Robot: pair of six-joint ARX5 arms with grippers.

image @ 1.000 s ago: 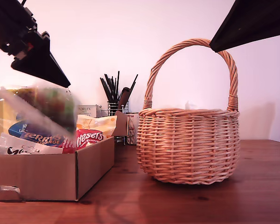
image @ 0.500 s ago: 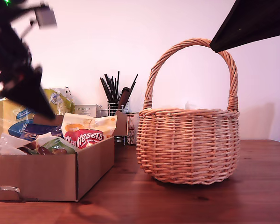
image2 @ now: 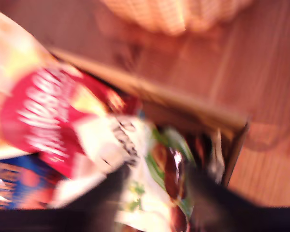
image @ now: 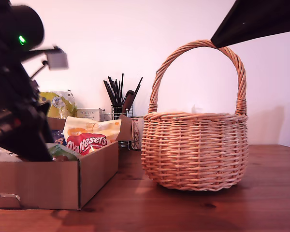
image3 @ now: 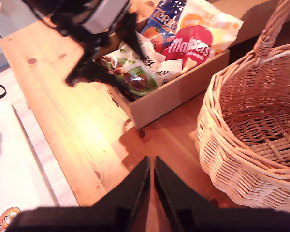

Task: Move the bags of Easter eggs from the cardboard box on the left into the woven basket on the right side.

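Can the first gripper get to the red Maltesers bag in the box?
Probably yes. My first gripper hangs open just over the cardboard box, and the red Maltesers bag lies on top beside it, uncovered.

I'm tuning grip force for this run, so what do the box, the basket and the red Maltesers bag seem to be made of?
The cardboard box looks like matte brown corrugated card, with a raw cut edge on its wall. The woven basket appears to be tan wicker, with visible interlaced strands. The red Maltesers bag seems to be glossy plastic film, printed, creased and shiny.

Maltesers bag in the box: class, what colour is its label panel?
Red with white lettering on the Maltesers bag, clearest in the second wrist view.
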